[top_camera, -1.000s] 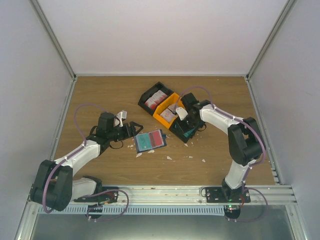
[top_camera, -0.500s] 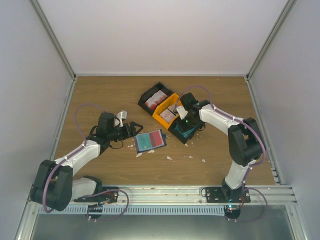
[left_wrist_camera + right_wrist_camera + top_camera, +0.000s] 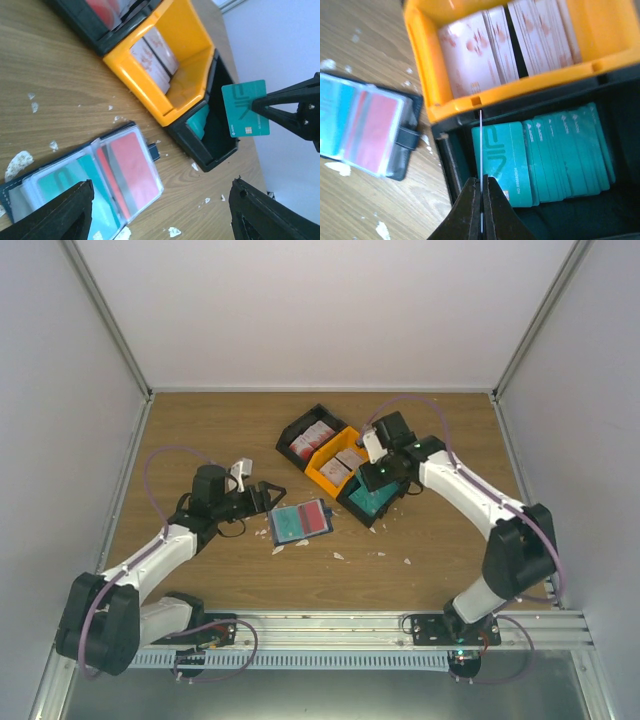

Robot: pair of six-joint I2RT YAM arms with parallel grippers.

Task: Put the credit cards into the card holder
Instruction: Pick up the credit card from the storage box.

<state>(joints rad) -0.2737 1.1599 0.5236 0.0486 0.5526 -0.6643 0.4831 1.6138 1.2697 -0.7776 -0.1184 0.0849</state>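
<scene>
While right jaws are pinching a teal credit card (image 3: 244, 111) by its edge | it is likely handling light, stiff, slick | left jaws are standing open near card holder (image 3: 85, 185).

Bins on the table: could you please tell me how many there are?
3, in a diagonal row: the rear black bin, farthest back; the orange bin in the middle; the front black bin, nearest the arms. None seems hidden.
</scene>
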